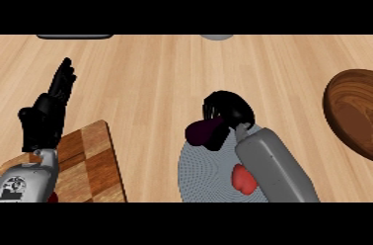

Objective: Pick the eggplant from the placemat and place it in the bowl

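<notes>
Left hand [45, 115] open, right hand [227, 110] curled, grasping

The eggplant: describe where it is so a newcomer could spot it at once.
Find the round grey placemat at the bottom centre of the wooden counter. At its upper edge the right hand curls round the eggplant. It is dark purple, unlike the red object lying lower on the mat.

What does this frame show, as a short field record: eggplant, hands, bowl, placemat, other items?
eggplant: dark purple eggplant, at the far edge of the placemat, right hand's fingers curled round it
right hand: right hand, over the placemat's far edge, shut on the eggplant
left hand: left hand, open, fingers up, resting at the view's left
bowl: wooden bowl, at the right edge, apart from the eggplant
placemat: round grey placemat
other items: red object on the placemat; checkered wooden board at lower left
</notes>
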